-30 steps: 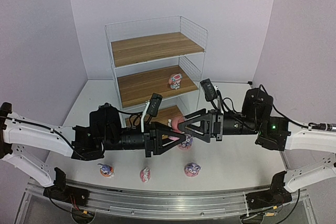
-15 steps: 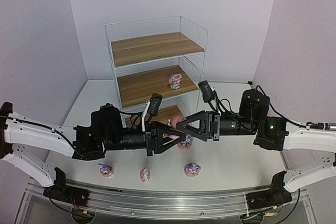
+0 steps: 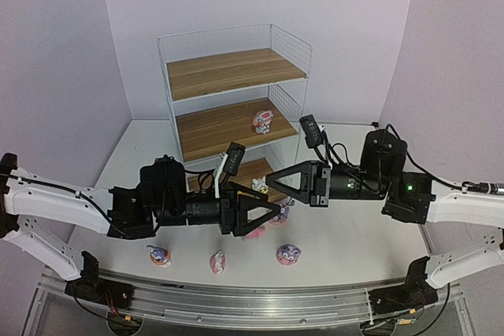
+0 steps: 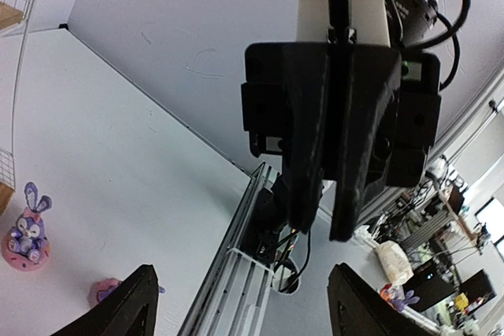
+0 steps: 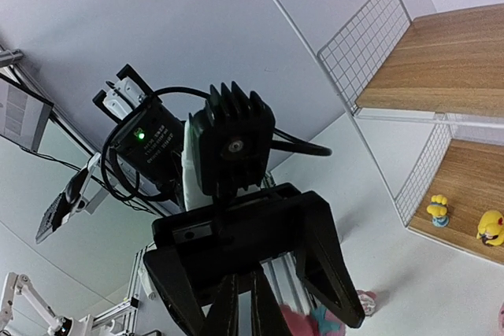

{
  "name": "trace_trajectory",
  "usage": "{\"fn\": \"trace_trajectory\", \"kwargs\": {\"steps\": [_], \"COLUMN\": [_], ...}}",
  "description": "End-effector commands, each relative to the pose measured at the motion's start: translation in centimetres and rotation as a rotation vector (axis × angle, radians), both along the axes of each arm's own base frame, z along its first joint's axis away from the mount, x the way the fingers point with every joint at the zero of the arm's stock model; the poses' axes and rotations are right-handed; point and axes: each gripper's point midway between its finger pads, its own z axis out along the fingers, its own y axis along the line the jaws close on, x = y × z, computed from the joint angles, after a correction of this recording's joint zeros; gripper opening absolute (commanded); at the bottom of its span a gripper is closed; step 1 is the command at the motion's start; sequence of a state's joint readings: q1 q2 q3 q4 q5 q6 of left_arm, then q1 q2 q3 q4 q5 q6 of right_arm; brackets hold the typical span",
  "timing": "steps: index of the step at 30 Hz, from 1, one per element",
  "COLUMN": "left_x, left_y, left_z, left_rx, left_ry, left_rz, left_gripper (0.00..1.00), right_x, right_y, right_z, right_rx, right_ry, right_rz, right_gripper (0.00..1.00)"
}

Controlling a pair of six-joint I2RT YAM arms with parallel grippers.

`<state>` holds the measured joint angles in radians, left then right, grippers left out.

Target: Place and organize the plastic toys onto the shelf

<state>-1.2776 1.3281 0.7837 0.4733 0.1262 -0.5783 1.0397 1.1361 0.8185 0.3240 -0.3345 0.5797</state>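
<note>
— Step?
— Pick-up: left gripper (image 3: 272,219) fingers spread, right gripper (image 3: 270,179) fingers pressed together; pink toy (image 3: 253,233) lies on the table (image 3: 354,249) under them, not on the shelf (image 3: 228,72)
— Next?
— I'd lower the left gripper and pinch it

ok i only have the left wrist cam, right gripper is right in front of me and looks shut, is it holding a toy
observer: no toy shows at the tip of the right gripper in the top view; a pink toy seems to lie on the table nearer the arm bases.
operator: what's on the shelf so far
observer: one pink-and-white figure stands on the middle board of the shelf.
operator: and the bottom board
observer: the right wrist view shows two yellow figures there, side by side.
</note>
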Motion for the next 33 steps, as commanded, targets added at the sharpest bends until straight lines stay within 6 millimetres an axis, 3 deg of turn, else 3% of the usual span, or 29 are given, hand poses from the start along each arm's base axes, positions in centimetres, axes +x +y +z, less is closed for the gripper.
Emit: {"fn": "trace_trajectory", "kwargs": {"steps": [1, 5, 14, 19, 22, 25, 28, 33], "left_x": [0.0, 0.5, 2.1, 2.5, 2.5, 2.6, 2.7, 2.4], "left_y": [0.8, 1.9, 4.6, 5.7, 6.6, 7.7, 9.0, 10.7], "left_z": [3.6, 3.4, 1.2, -1.3, -3.1, -5.1, -6.8, -8.4], "left_rx": [-0.061, -0.06, 0.007, 0.093, 0.143, 0.178, 0.203, 0.198], "left_ry": [-0.028, -0.018, 0.014, 0.07, 0.121, 0.176, 0.229, 0.296], "left_rz": [0.019, 0.067, 0.202, 0.248, 0.273, 0.308, 0.347, 0.376], "left_gripper": [0.6, 0.5, 0.76, 0.99, 1.0, 1.0, 1.0, 1.0], "right_x": [0.4, 1.6, 4.6, 4.7, 5.2, 5.0, 5.1, 6.9], "right_y": [1.0, 1.0, -1.4, -2.7, -3.7, -4.0, -3.8, -2.5], "right_z": [2.1, 1.3, -1.9, -4.9, -7.4, -10.0, -12.1, -16.5], "right_rx": [0.026, -0.001, -0.112, -0.208, -0.275, -0.34, -0.411, -0.547], "right_ry": [-0.031, -0.004, 0.07, 0.095, 0.109, 0.108, 0.134, 0.232], "right_rz": [0.003, -0.06, -0.292, -0.333, -0.385, -0.377, -0.375, -0.443], "right_gripper": [0.05, 0.08, 0.18, 0.45, 0.59, 0.84, 0.9, 0.9]}}
